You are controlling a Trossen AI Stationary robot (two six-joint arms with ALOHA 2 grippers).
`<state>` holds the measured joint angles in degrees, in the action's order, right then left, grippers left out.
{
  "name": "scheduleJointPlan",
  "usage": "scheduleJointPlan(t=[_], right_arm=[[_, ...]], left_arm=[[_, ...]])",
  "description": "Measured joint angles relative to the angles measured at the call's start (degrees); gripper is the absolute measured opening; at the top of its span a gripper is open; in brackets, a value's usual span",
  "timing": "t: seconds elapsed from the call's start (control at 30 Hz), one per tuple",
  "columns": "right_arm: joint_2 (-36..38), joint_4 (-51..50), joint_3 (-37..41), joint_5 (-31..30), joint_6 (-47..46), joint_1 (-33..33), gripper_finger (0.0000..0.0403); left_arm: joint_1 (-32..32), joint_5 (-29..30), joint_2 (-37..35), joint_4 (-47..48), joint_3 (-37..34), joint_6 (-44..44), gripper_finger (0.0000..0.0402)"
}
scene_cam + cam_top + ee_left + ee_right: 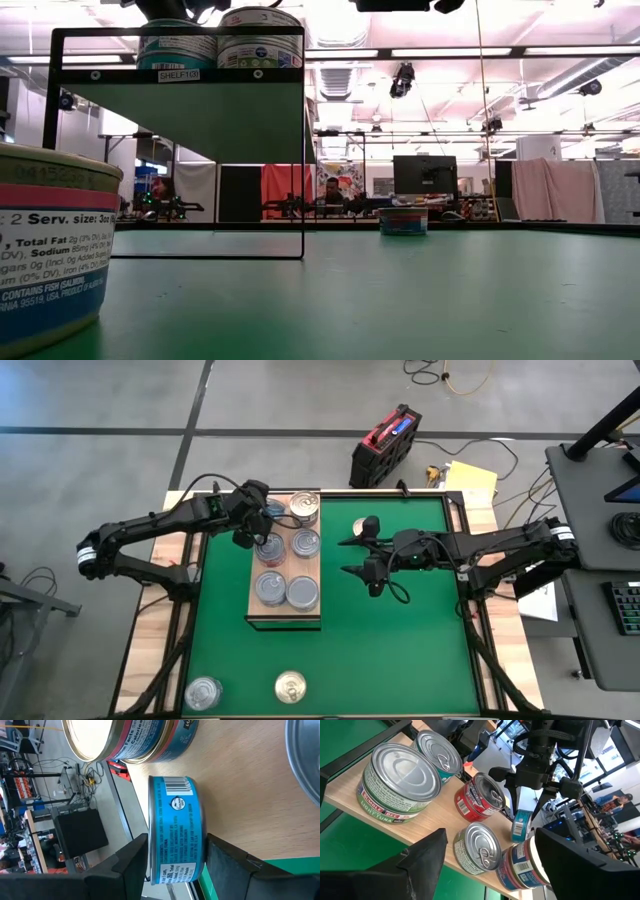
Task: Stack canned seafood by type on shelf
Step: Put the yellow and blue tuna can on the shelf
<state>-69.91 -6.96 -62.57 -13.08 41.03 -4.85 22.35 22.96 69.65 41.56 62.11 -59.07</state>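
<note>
The shelf (262, 612) is a pale wooden board raised on a black frame at the mat's left middle. Several canned seafood tins stand on it: a green-labelled one (395, 780), a teal one (437, 751), a red one (481, 796), a silver-topped one (477, 847) and a pink-and-blue one (519, 865). My left gripper (258, 540) is over the shelf's far part, shut on a blue-labelled tin (175, 830) turned on edge. My right gripper (347, 557) hangs open over the green mat to the shelf's right, nothing between its fingers. My left gripper pinches the blue tin between its two fingers (131, 862), one on each flat end (150, 845). The fingers slant downward from the table's left. The tin stands on edge over the wooden shelf. Whether its lower rim touches the board, I cannot tell.
Two loose tins stand on the green mat (400, 650) near the front edge: a silver-topped one (203, 693) and a gold-topped one (290, 686). The mat's right half is open room but for one loose tin toward the far side. A red and black case (385, 445) lies on the floor beyond the table.
</note>
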Motion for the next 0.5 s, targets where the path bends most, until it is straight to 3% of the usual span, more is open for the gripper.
scheduleJointPlan(t=[0.5], right_arm=[[0.00, 0.00, 0.00, 0.00, -0.04, 0.00, 0.0281]], left_arm=[[0.00, 0.00, 0.00, 0.02, 0.00, 0.00, 0.0187]])
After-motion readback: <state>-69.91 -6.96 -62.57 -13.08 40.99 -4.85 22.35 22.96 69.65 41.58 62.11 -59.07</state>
